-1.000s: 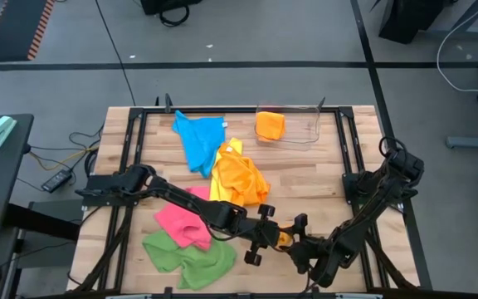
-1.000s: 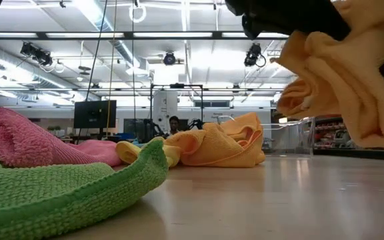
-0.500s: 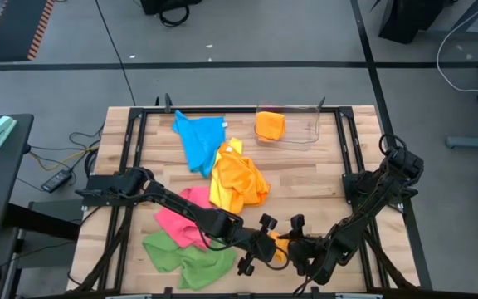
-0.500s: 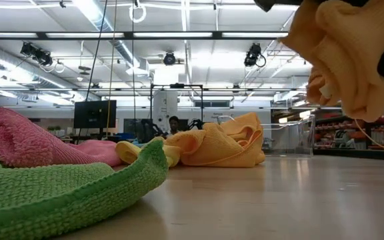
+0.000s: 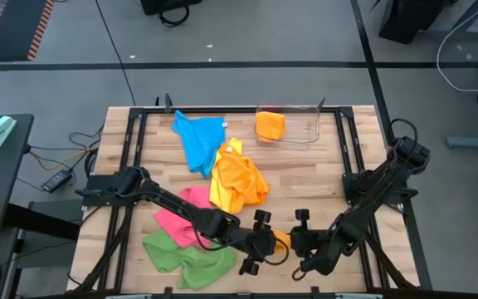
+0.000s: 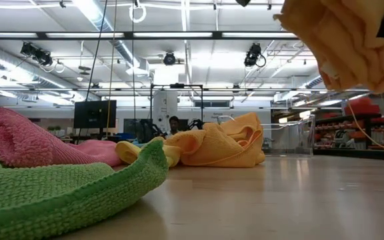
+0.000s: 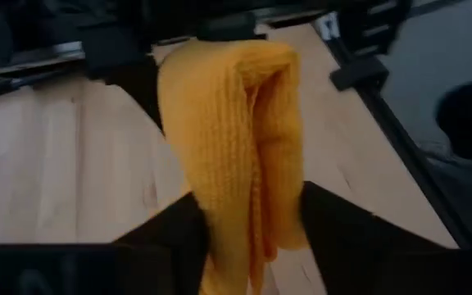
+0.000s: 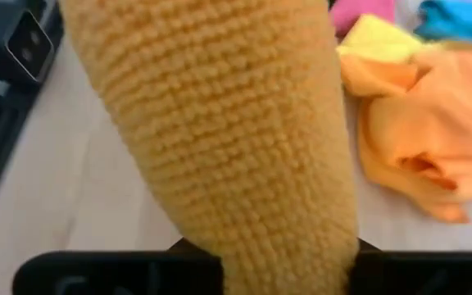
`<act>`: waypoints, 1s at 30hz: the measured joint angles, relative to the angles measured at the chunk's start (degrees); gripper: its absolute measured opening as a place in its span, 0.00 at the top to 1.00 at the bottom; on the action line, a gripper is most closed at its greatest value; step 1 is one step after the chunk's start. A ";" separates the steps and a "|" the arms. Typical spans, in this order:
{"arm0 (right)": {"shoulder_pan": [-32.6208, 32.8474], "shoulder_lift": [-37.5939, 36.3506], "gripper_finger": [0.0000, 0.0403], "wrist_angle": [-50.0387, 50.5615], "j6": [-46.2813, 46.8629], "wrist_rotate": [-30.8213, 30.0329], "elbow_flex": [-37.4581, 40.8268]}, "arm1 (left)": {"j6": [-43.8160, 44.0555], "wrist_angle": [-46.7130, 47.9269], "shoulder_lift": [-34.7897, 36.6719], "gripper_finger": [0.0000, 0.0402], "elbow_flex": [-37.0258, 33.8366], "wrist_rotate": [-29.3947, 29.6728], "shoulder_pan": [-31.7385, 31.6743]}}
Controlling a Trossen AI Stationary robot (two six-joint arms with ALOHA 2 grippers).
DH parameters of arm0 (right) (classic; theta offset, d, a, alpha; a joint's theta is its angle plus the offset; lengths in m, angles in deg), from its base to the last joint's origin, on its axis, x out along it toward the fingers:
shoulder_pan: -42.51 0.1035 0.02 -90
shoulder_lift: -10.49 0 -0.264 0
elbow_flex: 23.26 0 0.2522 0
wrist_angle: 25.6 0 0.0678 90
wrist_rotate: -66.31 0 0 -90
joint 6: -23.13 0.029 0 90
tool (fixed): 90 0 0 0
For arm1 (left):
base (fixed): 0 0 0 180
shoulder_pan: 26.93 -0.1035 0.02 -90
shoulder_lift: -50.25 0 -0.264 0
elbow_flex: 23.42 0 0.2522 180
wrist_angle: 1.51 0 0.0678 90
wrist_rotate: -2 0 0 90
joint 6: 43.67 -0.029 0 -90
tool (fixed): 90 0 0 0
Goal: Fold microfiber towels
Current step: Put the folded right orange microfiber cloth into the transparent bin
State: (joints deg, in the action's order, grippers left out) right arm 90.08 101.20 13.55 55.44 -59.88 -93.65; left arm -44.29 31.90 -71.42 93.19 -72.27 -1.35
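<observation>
A small orange towel (image 5: 280, 241), bunched into a narrow folded bundle, hangs between my two grippers near the table's front edge. My right gripper (image 5: 297, 242) is shut on it. My left gripper (image 7: 252, 233) faces it from the left, its fingers apart on either side of the bundle's other end. In the low view the towel (image 6: 352, 47) floats well above the tabletop. A pink towel (image 5: 185, 220), a green towel (image 5: 187, 256), a blue towel (image 5: 199, 137) and a loose orange and yellow heap (image 5: 237, 178) lie on the table. My left gripper's fingers (image 7: 179, 233) flank the folded edge (image 7: 244, 197) of the orange towel; whether they touch it I cannot tell. My right gripper pinches several bunched layers (image 8: 260, 221) between its two fingers, coming slanting down from the table's right. The towel is lifted clear of the table.
A clear bin (image 5: 301, 124) stands at the far edge with a folded orange towel (image 5: 270, 124) in it. Bare wood (image 5: 322, 178) lies at the right middle of the table. Black frame rails (image 5: 351, 158) run along the table's sides.
My right gripper has risen and rolled with the orange towel. In the low view the bundle has gone up toward the picture's top, farther clear of the table. The other towels have kept still.
</observation>
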 joint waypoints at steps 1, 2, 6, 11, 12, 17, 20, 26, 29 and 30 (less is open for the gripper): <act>-0.30 -0.34 0.87 0.27 1.10 1.03 0.00 | 0.28 0.11 -0.02 0.46 0.00 0.70 0.19; -0.70 -0.49 0.87 0.40 2.18 1.92 0.00 | 0.61 0.04 -0.06 0.42 -0.02 0.95 0.39; -2.41 -0.47 0.88 1.72 6.91 5.58 0.00 | 4.09 -1.10 -0.09 0.32 -0.04 2.61 0.28; -4.30 -0.47 0.88 2.59 12.03 7.62 0.00 | 7.57 -2.77 -0.09 0.30 -0.04 3.82 -1.12; -4.51 -0.47 0.88 2.88 12.70 7.78 0.00 | 7.74 -3.29 -0.09 0.30 -0.04 3.84 -1.30; -4.74 -0.47 0.88 3.72 15.68 7.82 0.00 | 10.74 -3.11 -0.11 0.29 -0.04 3.60 -2.51; -4.72 -0.47 0.88 5.50 18.44 7.81 0.00 | 10.93 -3.09 -0.13 0.30 -0.04 3.03 -2.90; -4.84 -0.47 0.88 9.06 23.67 7.16 0.00 | 11.94 -4.91 -0.17 0.32 -0.07 0.28 -3.18; -4.85 -0.47 0.88 7.78 23.86 6.43 0.00 | 12.31 -6.17 -0.17 0.32 -0.07 0.66 -3.55; -4.85 -0.47 0.88 7.29 23.84 6.40 0.00 | 12.36 -6.12 -0.17 0.31 -0.07 0.95 -3.74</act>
State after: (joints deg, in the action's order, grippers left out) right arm 85.23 100.72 20.83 79.29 -53.48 -93.65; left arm -31.93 25.78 -71.60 93.12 -71.32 -5.09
